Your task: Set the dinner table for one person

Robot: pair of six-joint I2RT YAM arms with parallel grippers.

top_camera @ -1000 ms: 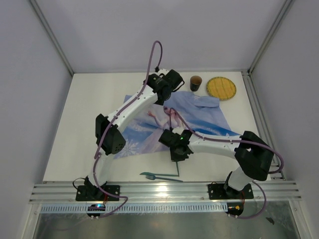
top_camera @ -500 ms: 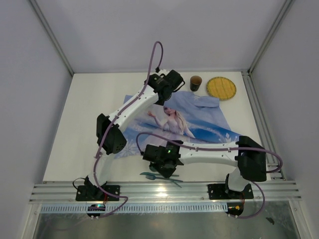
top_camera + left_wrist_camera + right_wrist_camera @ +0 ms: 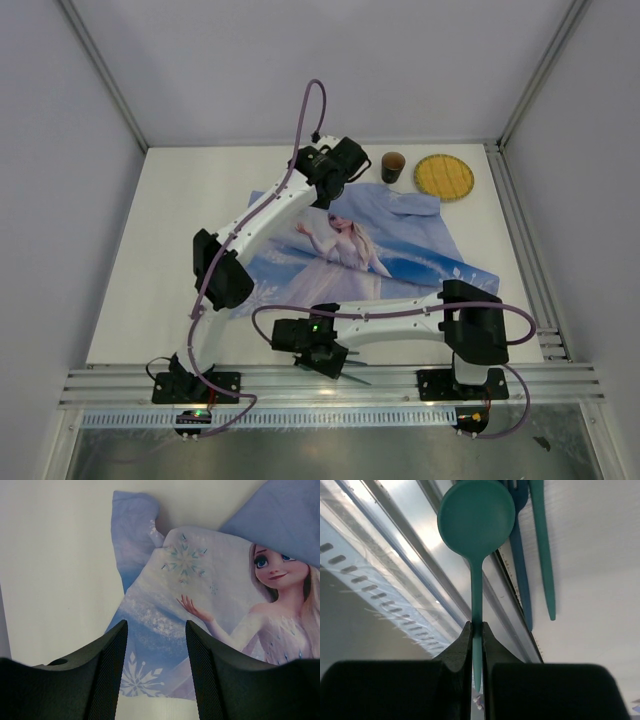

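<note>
1. Nearest the arm bases, a silver aluminium rail (image 3: 330, 385) ran along the front of the desk (image 3: 160, 250), a large flat white matte rectangular top that reached from that rail back to the far wall.
2. The right tool (image 3: 476, 630) hung low over this near edge, clenched on the thin handle of a teal plastic spoon (image 3: 476, 515). The spoon's round bowl stuck out ahead of the fingertips and sat over the rail rather than over the white surface.
3. Just inside the rail, a dark blue plastic fork (image 3: 520, 565) and a slim teal plastic utensil (image 3: 542, 555) lay side by side on the desk, close together. The teal one's head was cut off by the frame, so its kind could not be told.
4. Further in, a blue printed cloth (image 3: 400, 250) lay rumpled across the middle and right of the desk. It showed a figure in a pale gown among snowflakes, and one far corner was folded over.
5. The left tool (image 3: 156, 627) hung above the cloth's far left part, released — its fingers stood apart with nothing between them, and the print showed through the gap.
6. Farthest back, a dark brown cup (image 3: 393, 166) stood just beyond the cloth's far edge. To its right, near but apart, lay a round yellow woven mat (image 3: 444, 176).
</note>
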